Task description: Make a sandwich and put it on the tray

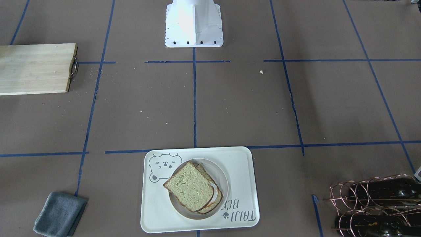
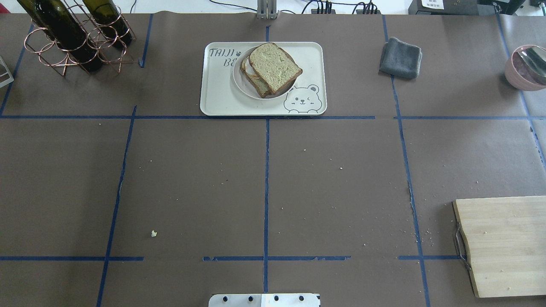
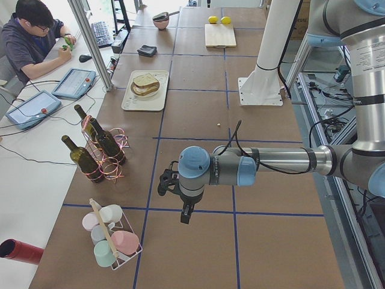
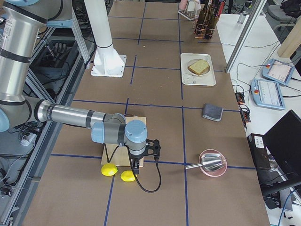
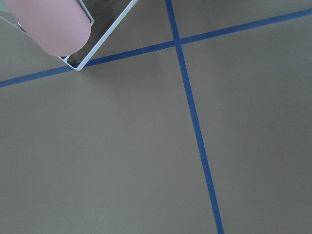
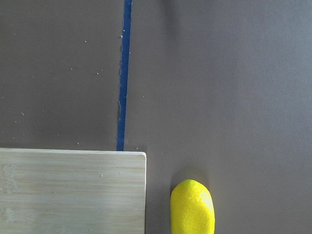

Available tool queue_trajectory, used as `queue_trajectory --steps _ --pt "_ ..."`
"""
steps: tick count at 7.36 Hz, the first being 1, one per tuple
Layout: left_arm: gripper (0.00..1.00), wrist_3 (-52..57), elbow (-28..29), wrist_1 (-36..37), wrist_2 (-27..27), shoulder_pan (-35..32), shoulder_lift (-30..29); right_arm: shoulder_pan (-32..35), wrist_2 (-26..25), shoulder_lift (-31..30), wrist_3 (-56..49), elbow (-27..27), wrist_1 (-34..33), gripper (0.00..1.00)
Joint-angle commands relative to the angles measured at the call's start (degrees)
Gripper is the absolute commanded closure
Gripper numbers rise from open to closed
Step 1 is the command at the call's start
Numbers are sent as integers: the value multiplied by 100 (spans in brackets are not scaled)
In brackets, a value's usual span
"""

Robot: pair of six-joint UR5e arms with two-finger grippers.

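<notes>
The sandwich (image 1: 190, 186), two tan, brown-crusted bread slices with a little white egg showing at the edge, lies on a small round off-white plate (image 1: 221, 174). The plate stands on the cream tray (image 1: 236, 164) with the bear drawing. The sandwich also shows in the overhead view (image 2: 273, 66). My left gripper (image 3: 185, 211) hangs over bare table near the mug rack, far from the tray. My right gripper (image 4: 136, 165) hangs over the cutting board's end by two lemons. Both show only in the side views, so I cannot tell whether they are open or shut.
A wooden cutting board (image 2: 503, 243) lies at my right, with lemons (image 4: 113, 170) past its end. A grey cloth (image 2: 401, 57), a pink bowl (image 2: 527, 66), a wire rack of wine bottles (image 2: 72, 34) and a mug rack (image 3: 111, 241) stand around the table.
</notes>
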Motion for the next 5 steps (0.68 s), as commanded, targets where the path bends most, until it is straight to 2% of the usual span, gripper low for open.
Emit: queue_trajectory --steps 1,5 --pt "0 -3 24 -11 0 -1 16 0 0 -4 1 0 1 0" --pt "0 -65 95 -29 18 -28 69 0 -9 5 10 53 1 0"
